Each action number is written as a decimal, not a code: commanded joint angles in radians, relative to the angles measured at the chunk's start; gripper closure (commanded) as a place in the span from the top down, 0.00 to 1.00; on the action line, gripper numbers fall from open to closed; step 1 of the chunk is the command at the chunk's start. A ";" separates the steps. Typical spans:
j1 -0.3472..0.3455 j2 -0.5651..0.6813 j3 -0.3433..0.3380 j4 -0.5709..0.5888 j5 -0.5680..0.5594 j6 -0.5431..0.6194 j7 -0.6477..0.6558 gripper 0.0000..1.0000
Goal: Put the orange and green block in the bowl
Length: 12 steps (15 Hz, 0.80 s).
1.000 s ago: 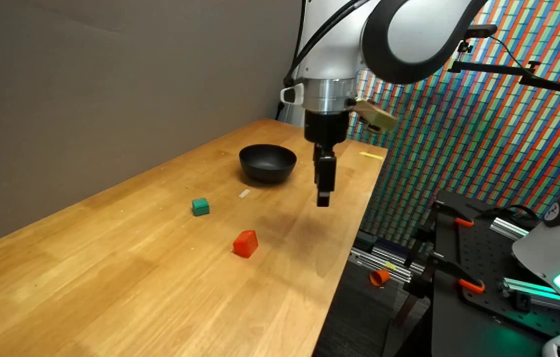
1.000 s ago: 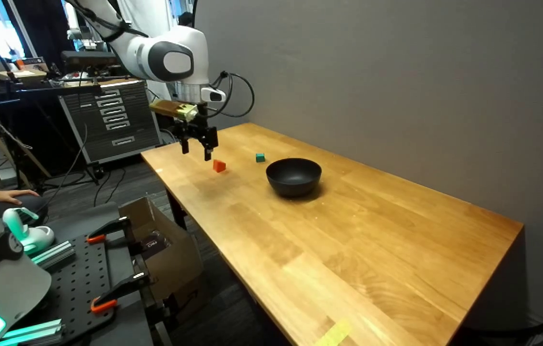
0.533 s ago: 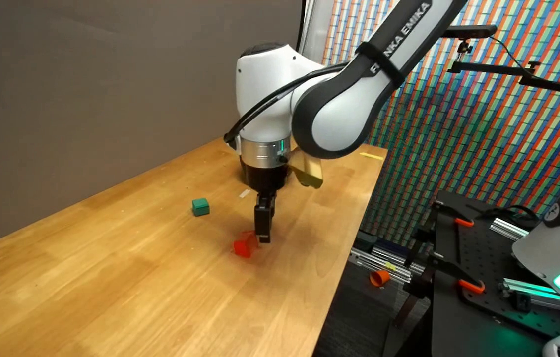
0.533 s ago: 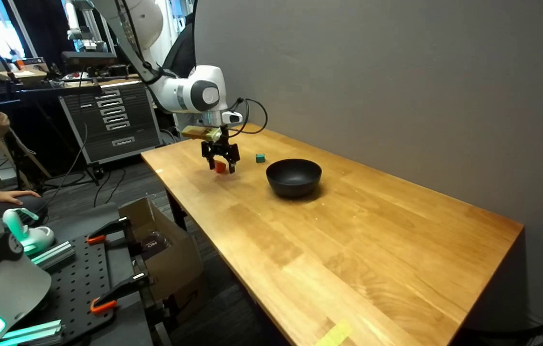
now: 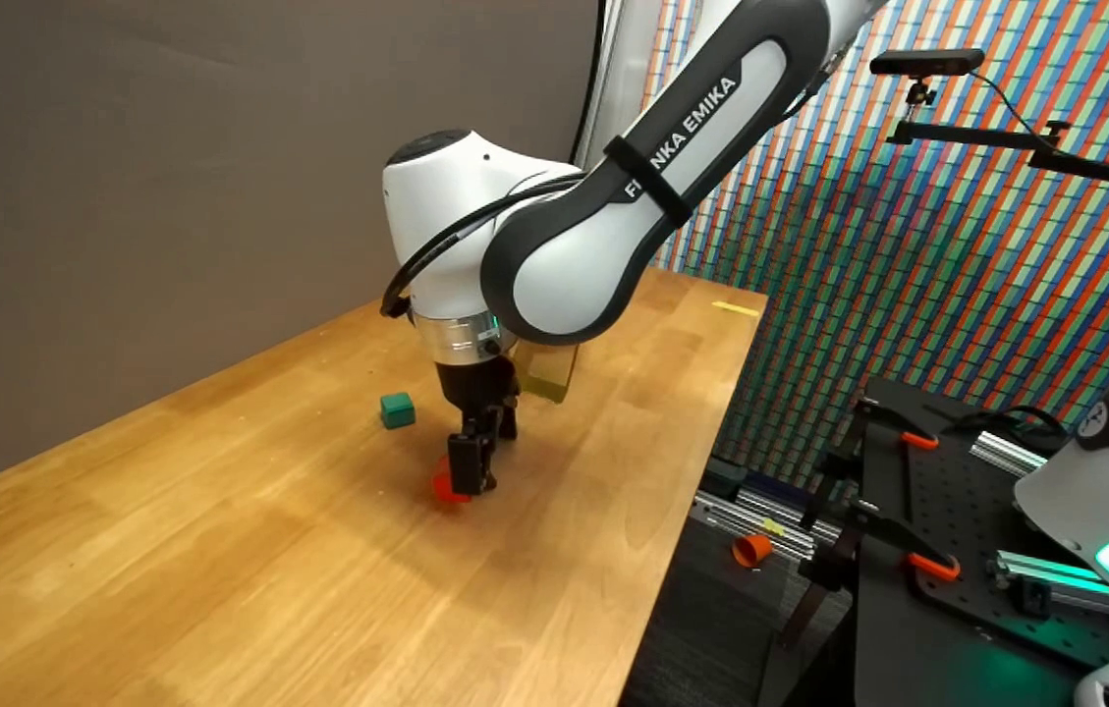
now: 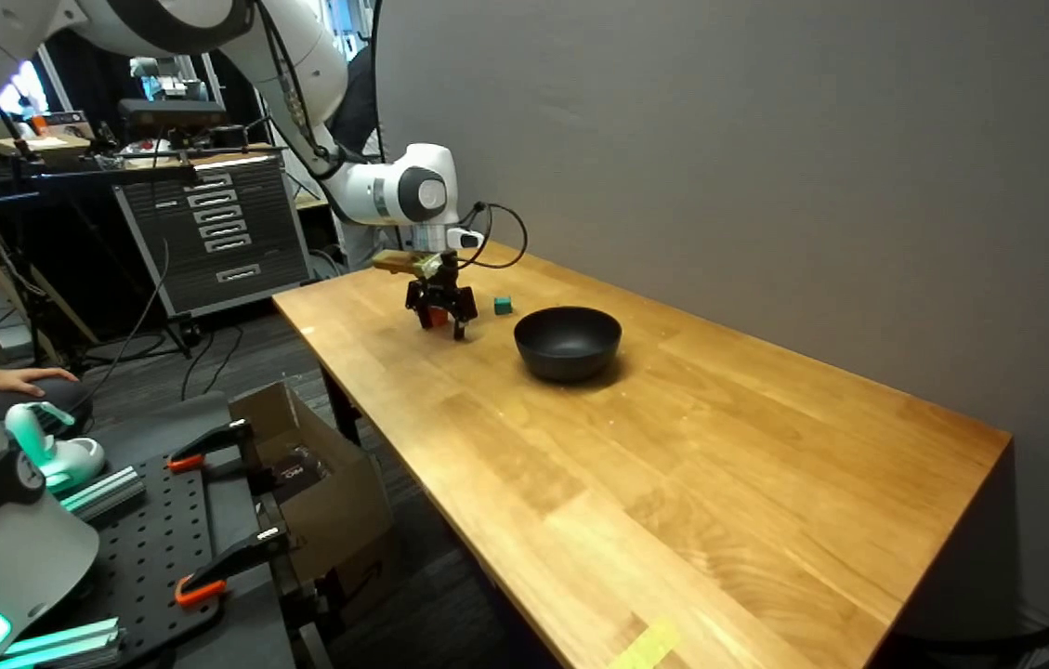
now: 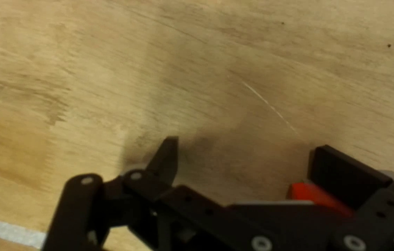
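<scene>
The orange block [image 5: 447,485] is on the table, partly hidden by my gripper [image 6: 442,328]. In the wrist view the orange block [image 7: 313,195] lies between the spread fingers, against or close to the right one; contact is hard to tell. My gripper [image 7: 247,144] is open and low over the table. The green block [image 5: 397,410] sits a short way off on the table and also shows in an exterior view [image 6: 503,306]. The black bowl [image 6: 568,365] stands upright on the table; in an exterior view the arm hides it.
The wooden table [image 6: 673,465] runs along a grey wall [image 6: 766,186]. A white tape strip [image 7: 17,233] lies near the gripper in the wrist view. Yellow tape [image 5: 736,308] marks a table end. Clamps and a black mount plate stand beside the table.
My gripper has come down and across to the orange block. The block has shifted a little in the direction the gripper moved. The green block and bowl stayed put.
</scene>
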 commanded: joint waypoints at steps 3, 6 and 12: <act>-0.002 0.011 0.007 0.128 0.062 -0.164 0.017 1.00; -0.006 -0.004 0.014 0.158 0.085 -0.205 0.014 1.00; -0.017 0.007 0.032 0.209 0.152 -0.264 0.006 1.00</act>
